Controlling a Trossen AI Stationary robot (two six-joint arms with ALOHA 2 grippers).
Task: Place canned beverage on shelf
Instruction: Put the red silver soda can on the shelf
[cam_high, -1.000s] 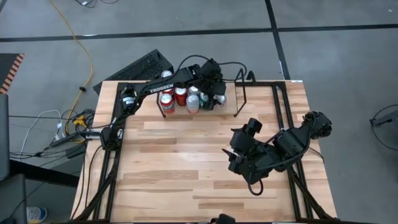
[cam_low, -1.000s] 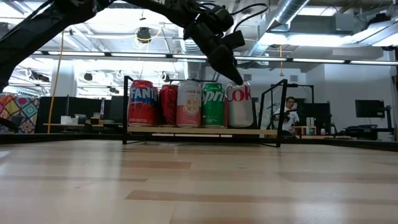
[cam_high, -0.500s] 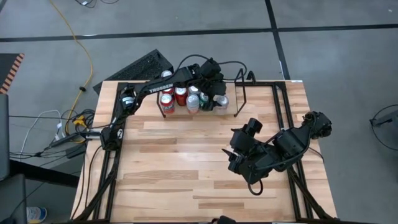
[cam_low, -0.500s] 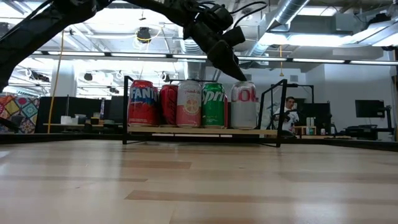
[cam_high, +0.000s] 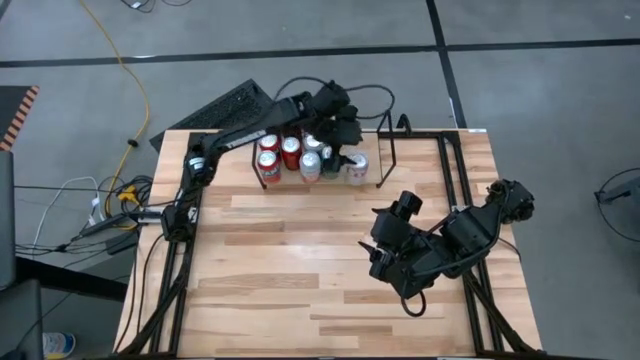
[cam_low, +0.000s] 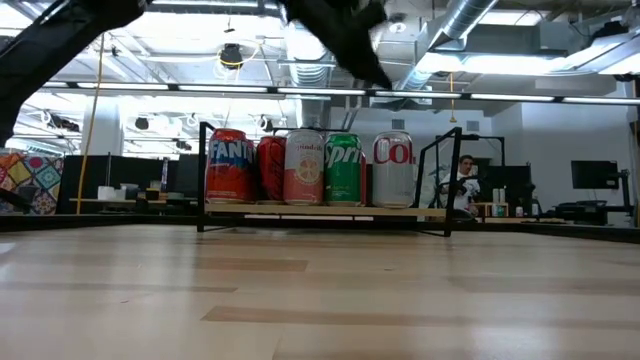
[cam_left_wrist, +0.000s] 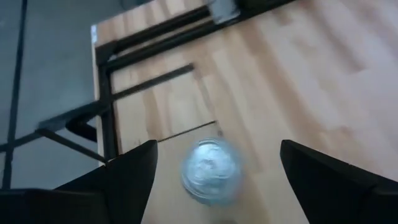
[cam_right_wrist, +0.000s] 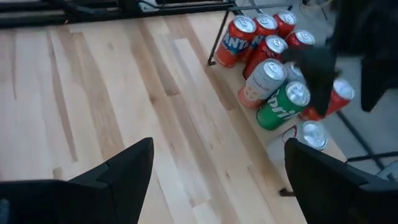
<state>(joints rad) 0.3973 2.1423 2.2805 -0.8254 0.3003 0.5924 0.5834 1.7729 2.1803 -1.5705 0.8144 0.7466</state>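
A silver Coke can (cam_low: 392, 170) stands upright on the low black wire shelf (cam_low: 320, 211) at the table's far edge. It is at the right end of a row with a Fanta can (cam_low: 228, 166), a red can (cam_low: 270, 168), a pink can (cam_low: 305, 168) and a Sprite can (cam_low: 343, 168). More cans stand behind that row. My left gripper (cam_high: 345, 135) hangs open above the silver can (cam_left_wrist: 210, 171) and clear of its top. My right gripper (cam_high: 378, 255) waits open over the table's right half, with nothing between its fingers.
The shelf's right end loop (cam_high: 385, 150) stands just right of the silver can. Black rails (cam_high: 455, 180) run along the table's sides. A keyboard (cam_high: 225, 108) lies beyond the far left corner. A person (cam_low: 465, 180) sits in the room behind. Bare wood (cam_high: 290, 260) spans the near half.
My left gripper has let go of the silver can and risen straight up off it, moving slightly toward the far edge. The can stays upright on the shelf at the right end of the row. My right arm has kept still.
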